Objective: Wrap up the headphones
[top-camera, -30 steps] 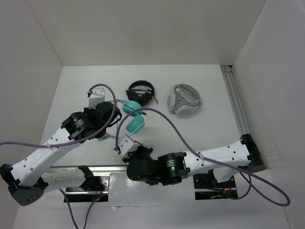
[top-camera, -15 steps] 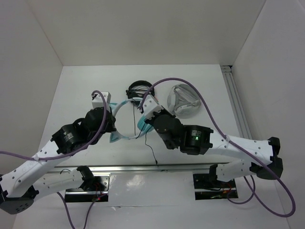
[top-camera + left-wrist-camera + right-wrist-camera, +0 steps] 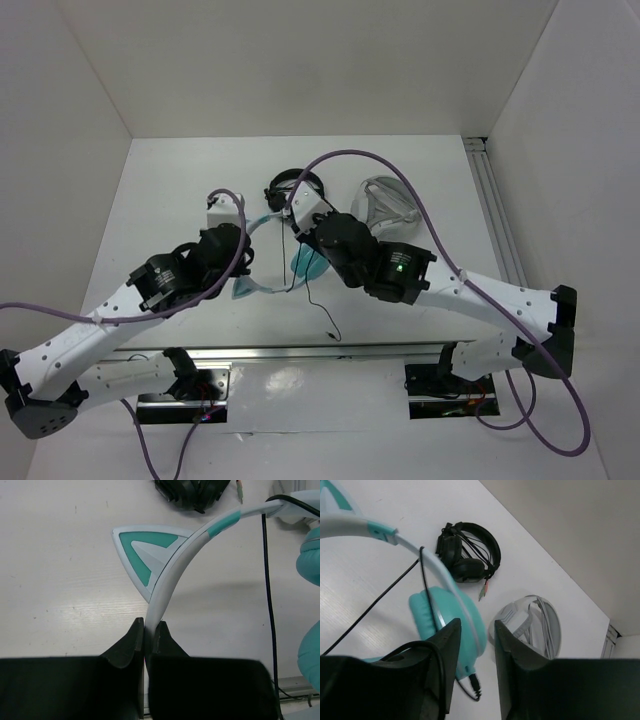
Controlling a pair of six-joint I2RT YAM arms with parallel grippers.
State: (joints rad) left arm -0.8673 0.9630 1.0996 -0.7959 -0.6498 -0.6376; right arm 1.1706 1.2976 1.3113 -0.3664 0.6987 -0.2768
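Right gripper (image 3: 476, 629) has swung in beside the black headphones (image 3: 467, 555), jaws parting over a teal ear cup (image 3: 445, 607). Left gripper (image 3: 150, 630) pinches the cat-ear headphones (image 3: 172, 565) by the headband, just nearer. Black cable (image 3: 267, 585) hangs loose, so wrapping remains.

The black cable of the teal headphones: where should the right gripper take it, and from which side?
Probably the cable on its loose stretch trailing toward the near edge, from above, jaws across it. There it runs nearly straight, apart from the ear cups, while the left gripper pinches the headband.
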